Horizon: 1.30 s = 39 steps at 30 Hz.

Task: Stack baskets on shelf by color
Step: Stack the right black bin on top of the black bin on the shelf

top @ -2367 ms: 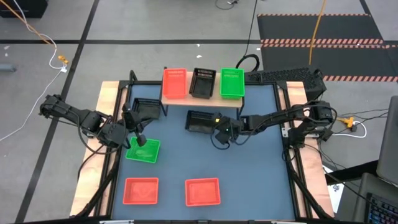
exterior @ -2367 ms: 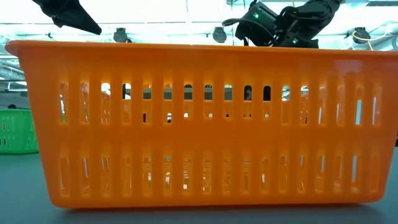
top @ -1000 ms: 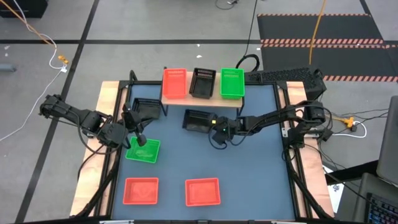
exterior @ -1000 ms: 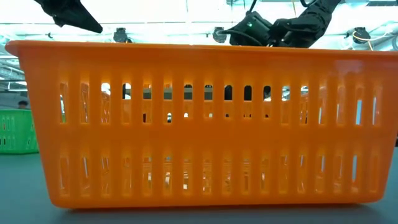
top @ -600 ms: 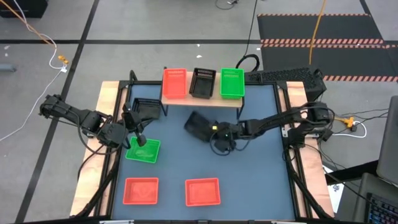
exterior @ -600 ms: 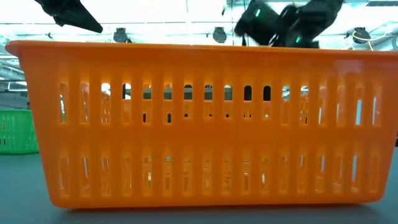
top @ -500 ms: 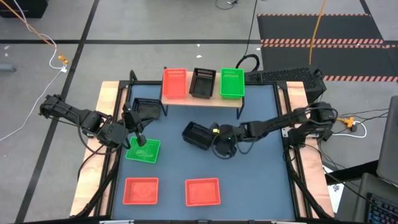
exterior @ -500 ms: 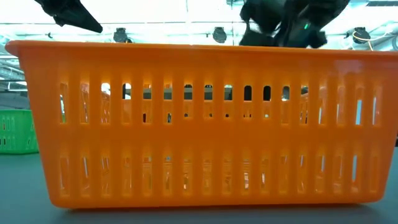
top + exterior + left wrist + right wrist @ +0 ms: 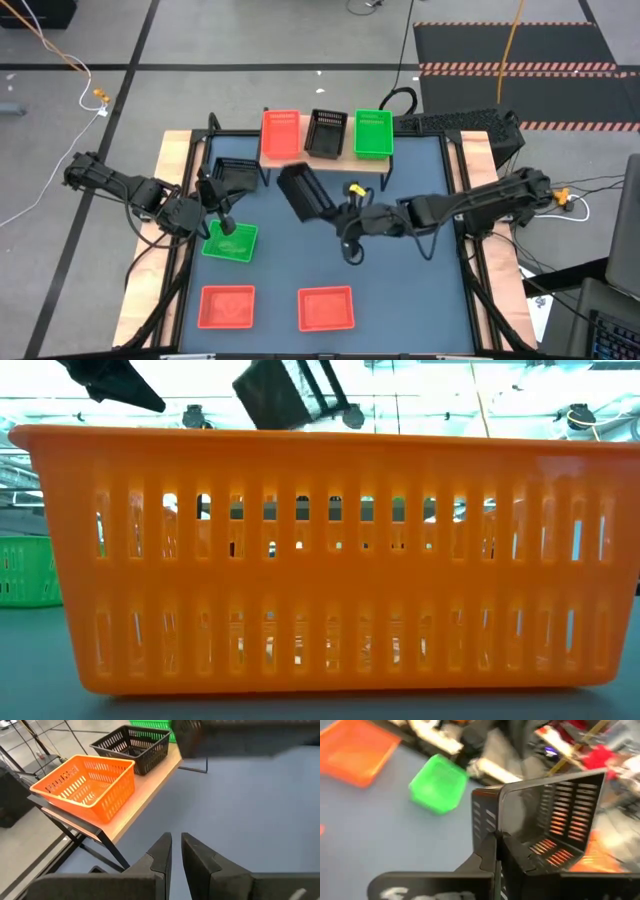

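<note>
My right gripper (image 9: 337,213) is shut on a black slatted basket (image 9: 305,192), which is lifted and tipped in the air in front of the shelf (image 9: 325,160). In the low view this black basket (image 9: 290,390) shows above the rim of a near red basket (image 9: 320,560). On the shelf stand a red basket (image 9: 280,134), a black one (image 9: 327,132) and a green one (image 9: 372,133). My left gripper (image 9: 224,226) hovers slightly open over the far edge of a green basket (image 9: 231,242) that sits on the mat; the left wrist view shows nothing between its fingers (image 9: 162,852). My right gripper pinches one wall of the black basket at its rim (image 9: 492,822), with one finger inside the basket and one outside. The basket is lifted clear of the table and tilted, so its open side (image 9: 560,820) faces sideways.
Another black basket (image 9: 235,172) sits on the mat beside the shelf's left legs. Two red baskets (image 9: 226,306) (image 9: 326,308) lie near the table's near edge. Bare mat shows at the middle and right of the table (image 9: 420,280).
My right gripper has dragged the black basket along the mat toward the near edge, turning it about. It then lifted the basket clear and swung it up toward the shelf's left part, and the basket has tipped from flat to steeply tilted. The right arm has stretched out toward the table's left.
</note>
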Motion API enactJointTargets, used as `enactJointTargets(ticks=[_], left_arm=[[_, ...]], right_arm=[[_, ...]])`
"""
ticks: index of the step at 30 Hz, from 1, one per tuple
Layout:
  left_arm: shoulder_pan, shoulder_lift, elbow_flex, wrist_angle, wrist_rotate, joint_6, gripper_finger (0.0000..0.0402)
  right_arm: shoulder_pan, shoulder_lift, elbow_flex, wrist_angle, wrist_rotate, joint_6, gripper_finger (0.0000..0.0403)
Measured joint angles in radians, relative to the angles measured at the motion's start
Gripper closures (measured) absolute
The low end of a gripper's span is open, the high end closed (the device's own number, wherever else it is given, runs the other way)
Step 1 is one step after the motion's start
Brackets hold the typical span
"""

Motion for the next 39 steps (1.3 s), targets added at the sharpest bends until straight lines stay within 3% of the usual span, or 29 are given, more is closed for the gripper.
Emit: enactJointTargets(ticks=[6, 13, 19, 39], left_arm=[[0.019, 0.000, 0.000, 0.016, 0.000, 0.004, 0.0355], [0.029, 0.000, 0.000, 0.018, 0.000, 0.005, 0.0355], [0.029, 0.000, 0.000, 0.013, 0.002, 0.025, 0.0355], [0.028, 0.000, 0.000, 0.011, 0.004, 0.004, 0.0355]], right_arm=[[-0.076, 0.092, 0.355, -0.272, 0.199, 0.012, 0.0402], [-0.313, 0.185, 0.551, -0.315, 0.220, 0.135, 0.0402], [-0.401, 0.227, 0.571, -0.438, 0.100, 0.306, 0.0397], [-0.405, 0.281, 0.571, -0.624, 0.123, 0.378, 0.0393]])
